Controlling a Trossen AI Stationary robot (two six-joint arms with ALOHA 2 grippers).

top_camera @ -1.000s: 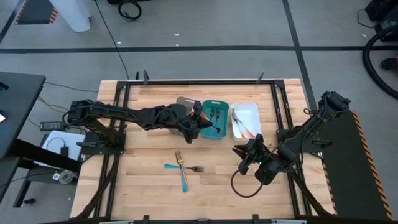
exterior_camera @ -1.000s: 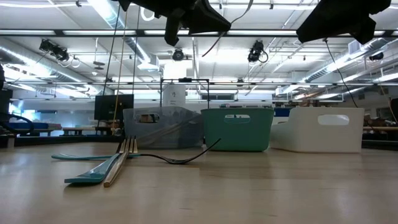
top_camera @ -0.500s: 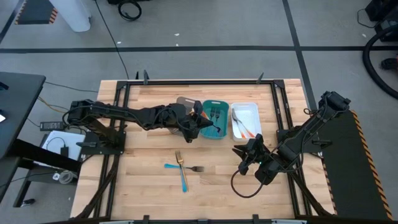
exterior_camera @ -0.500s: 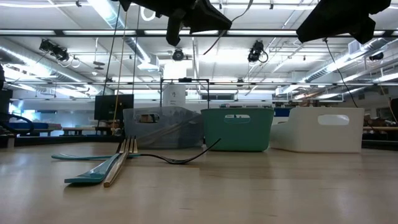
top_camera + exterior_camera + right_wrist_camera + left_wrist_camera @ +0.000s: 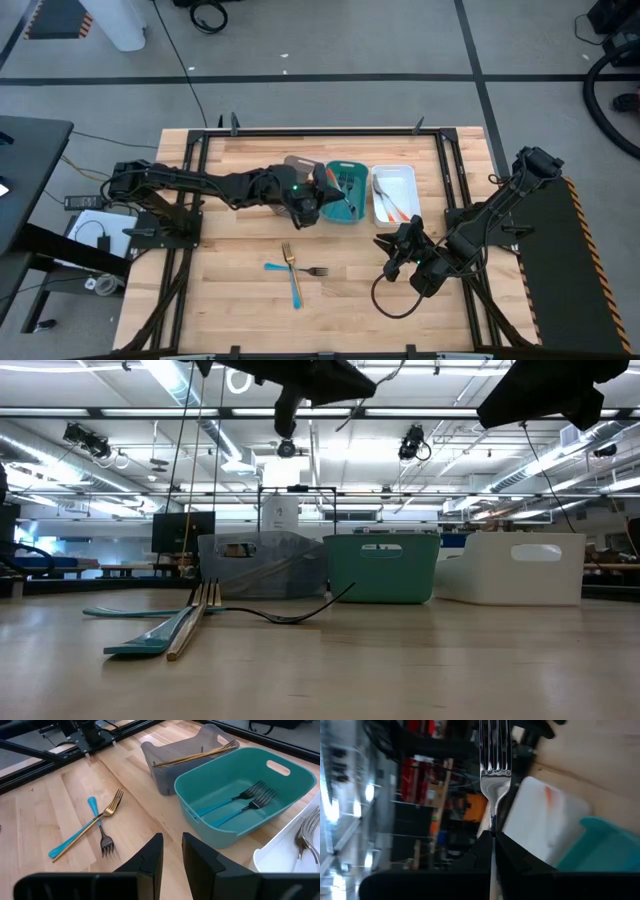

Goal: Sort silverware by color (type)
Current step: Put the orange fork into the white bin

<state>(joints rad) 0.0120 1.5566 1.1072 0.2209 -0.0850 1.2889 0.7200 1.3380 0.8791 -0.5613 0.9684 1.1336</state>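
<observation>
My left gripper (image 5: 322, 200) hovers over the teal tray's (image 5: 352, 214) left end, shut on a fork (image 5: 495, 765) with a shiny head; its orange handle shows. Two blue-handled forks (image 5: 235, 802) lie in the teal tray. Gold pieces (image 5: 195, 755) rest in the grey tray (image 5: 165, 767), and orange-handled pieces (image 5: 392, 202) in the white tray (image 5: 405, 178). On the table a gold fork (image 5: 107, 811) lies crossed over a blue-handled piece (image 5: 70, 842), beside a dark fork (image 5: 105, 846). My right gripper (image 5: 396, 252) waits open, right of them. My left gripper pinches the fork between its two fingers (image 5: 512, 855), just behind the head at the neck (image 5: 493, 820). The fork runs slantwise across the fingers, and its tines (image 5: 495, 740) stick out past the fingertips. It is lifted clear above the trays. The handle sticks out behind the fingers.
The three trays stand in a row at the table's middle, toward the far side: grey, teal, white. Bare wood (image 5: 240, 280) lies left and right of the loose pieces near the front. Dark frame rails (image 5: 450, 170) run along the table's sides.
My left gripper has turned about its wrist and risen slightly over the teal tray, carrying the fork with it. The loose pieces on the table have stayed in place.
</observation>
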